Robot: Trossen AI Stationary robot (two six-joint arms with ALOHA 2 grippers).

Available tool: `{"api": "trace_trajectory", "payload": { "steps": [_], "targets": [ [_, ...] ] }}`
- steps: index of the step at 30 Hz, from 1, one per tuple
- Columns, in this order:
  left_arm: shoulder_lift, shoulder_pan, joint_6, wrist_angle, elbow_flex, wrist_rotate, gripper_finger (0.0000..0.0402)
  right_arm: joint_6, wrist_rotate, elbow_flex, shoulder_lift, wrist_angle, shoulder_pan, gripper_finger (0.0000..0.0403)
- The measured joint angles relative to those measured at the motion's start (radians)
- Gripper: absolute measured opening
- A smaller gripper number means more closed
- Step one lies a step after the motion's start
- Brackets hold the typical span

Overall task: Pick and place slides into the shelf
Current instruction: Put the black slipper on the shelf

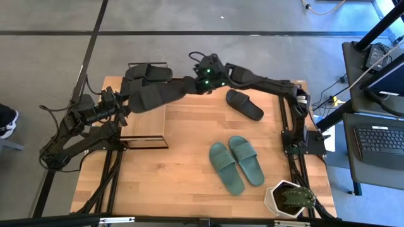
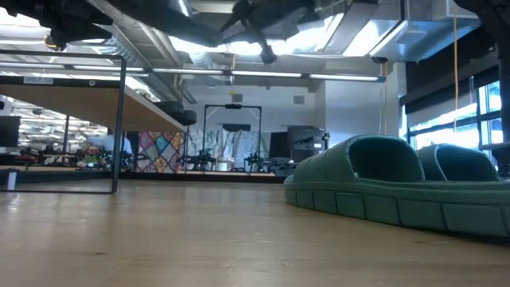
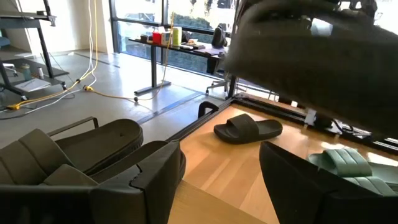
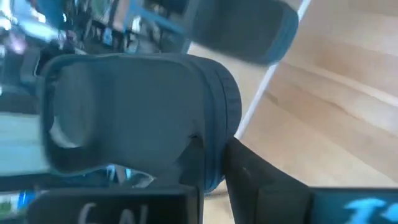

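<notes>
Black slide (image 1: 154, 94), pinched in the right tool (image 1: 189, 84), should settle flat on the shelf (image 1: 151, 123) beside the spread left tool (image 1: 124, 106).

You see four black slides (image 1: 245, 104), one teal-green pair (image 1: 237, 162), and a light wooden shelf (image 1: 146, 120) with a black frame on a pale wood counter (image 1: 183, 183); both arms dark.

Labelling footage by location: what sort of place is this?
Probably a robotics lab or workshop: a grey concrete floor with loose yellow cables, a laptop on a side bench, and more black equipment rigs behind.
</notes>
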Motion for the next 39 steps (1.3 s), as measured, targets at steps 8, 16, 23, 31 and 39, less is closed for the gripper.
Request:
{"api": "trace_trajectory", "payload": {
  "steps": [8, 16, 23, 31, 39],
  "targets": [
    [0.000, 0.000, 0.001, -0.002, -0.001, 0.000, 0.0212, 0.041, 0.074, -0.001, 0.060, -0.006, 0.052, 0.0047],
    [0.000, 0.000, -0.001, -0.020, 0.013, 0.014, 0.0212, 0.017, 0.082, -0.001, 0.068, 0.050, 0.081, 0.0048],
    [0.005, 0.000, 0.022, -0.259, 0.191, -0.014, 0.0212, -0.003, 0.069, -0.001, 0.068, 0.082, 0.082, 0.0048],
    [0.004, 0.000, 0.024, -0.615, 0.525, -0.079, 0.0212, -0.016, 0.066, -0.001, 0.068, 0.102, 0.081, 0.0048],
    [0.003, 0.000, 0.000, -0.855, 0.796, -0.185, 0.0212, -0.002, 0.103, -0.001, 0.068, 0.103, 0.081, 0.0048]
  ]
}}
